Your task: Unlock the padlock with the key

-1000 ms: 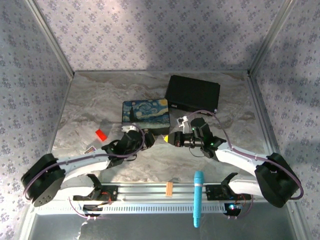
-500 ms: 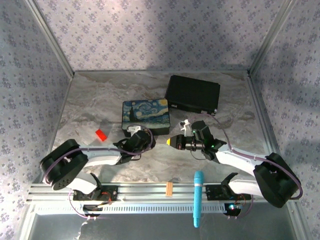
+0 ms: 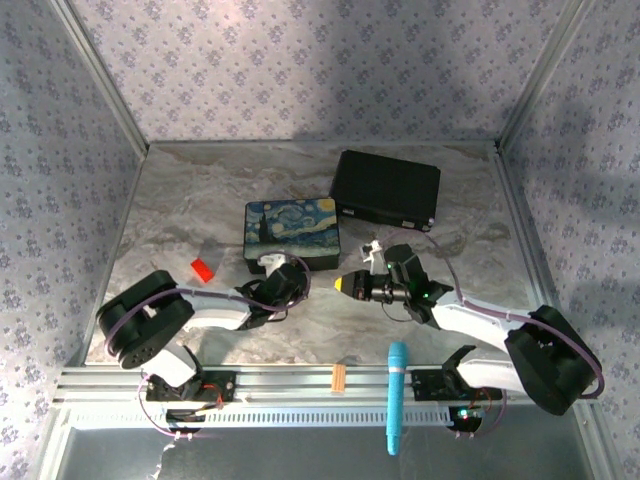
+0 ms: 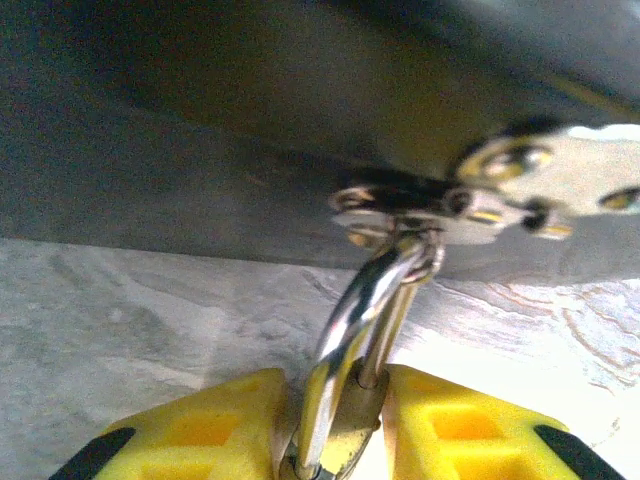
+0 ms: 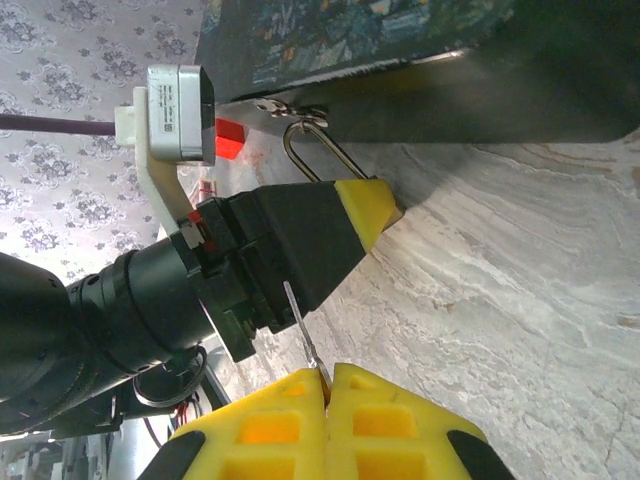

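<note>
The padlock [image 4: 350, 440] hangs by its silvery shackle [image 4: 365, 310] from the metal hasp [image 4: 440, 205] on the front of the blue painted box [image 3: 292, 232]. My left gripper [image 4: 335, 395] is closing on the brass body, one yellow finger [image 4: 215, 425] on each side. In the right wrist view the same shackle [image 5: 318, 152] loops out past the left gripper's yellow tip [image 5: 365, 210]. My right gripper [image 5: 328, 380] is shut on the key [image 5: 303, 330], whose thin blade points at the left gripper, a short way off. From above, the right gripper [image 3: 343, 284] sits just right of the left gripper [image 3: 297, 275].
A black box [image 3: 385, 188] stands behind the painted box at the back right. A small red block [image 3: 203, 269] lies to the left. On the near rail sit a teal tool [image 3: 397, 395] and a tan wooden peg [image 3: 339, 377]. Marble tabletop [image 3: 480, 250] is walled on three sides.
The left gripper's jaws are closing onto the padlock body. The left arm's elbow has swung in from the far left. The right gripper, still holding the key, has barely moved.
</note>
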You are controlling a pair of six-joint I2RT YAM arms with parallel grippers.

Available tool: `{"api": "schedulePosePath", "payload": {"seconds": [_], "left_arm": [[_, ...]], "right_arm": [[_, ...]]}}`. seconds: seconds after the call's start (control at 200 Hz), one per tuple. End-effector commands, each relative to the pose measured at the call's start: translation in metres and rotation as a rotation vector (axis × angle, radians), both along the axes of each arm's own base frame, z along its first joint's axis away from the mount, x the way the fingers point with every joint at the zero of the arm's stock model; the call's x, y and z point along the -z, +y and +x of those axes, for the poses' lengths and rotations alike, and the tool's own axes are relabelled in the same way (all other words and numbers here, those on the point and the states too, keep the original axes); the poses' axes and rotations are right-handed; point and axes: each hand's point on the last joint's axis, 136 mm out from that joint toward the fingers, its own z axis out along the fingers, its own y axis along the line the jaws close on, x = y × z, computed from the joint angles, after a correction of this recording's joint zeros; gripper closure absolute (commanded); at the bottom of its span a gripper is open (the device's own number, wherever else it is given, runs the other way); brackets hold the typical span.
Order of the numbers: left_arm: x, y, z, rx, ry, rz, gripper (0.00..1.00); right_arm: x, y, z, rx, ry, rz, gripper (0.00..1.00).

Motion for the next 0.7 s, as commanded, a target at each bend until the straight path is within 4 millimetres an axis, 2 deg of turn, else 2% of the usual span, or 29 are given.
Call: {"api": "schedulePosePath", "payload": {"seconds": [0.0, 0.11, 0.275, 0.455, 0.695], "left_arm": [[-0.004, -0.013, -0.002, 0.012, 0.017, -0.057, 0.78], [-0.014, -0.017, -0.004, 0.013, 0.022, -0.109, 0.88], [-0.034, -0.022, -0.002, -0.008, 0.039, -0.246, 0.91], [-0.055, -0.025, 0.005, -0.036, 0.067, -0.464, 1.00], [-0.069, -0.024, 0.009, -0.062, 0.056, -0.543, 1.00]], "right_arm": [[0.004, -0.001, 0.002, 0.024, 0.010, 0.008, 1.00], [0.002, 0.001, 0.002, 0.021, 0.022, 0.040, 1.00], [-0.004, 0.016, 0.001, -0.039, 0.085, 0.144, 1.00], [0.007, 0.027, 0.003, -0.082, 0.215, 0.253, 1.00], [0.021, 0.033, 0.003, -0.100, 0.280, 0.291, 1.00]]}}
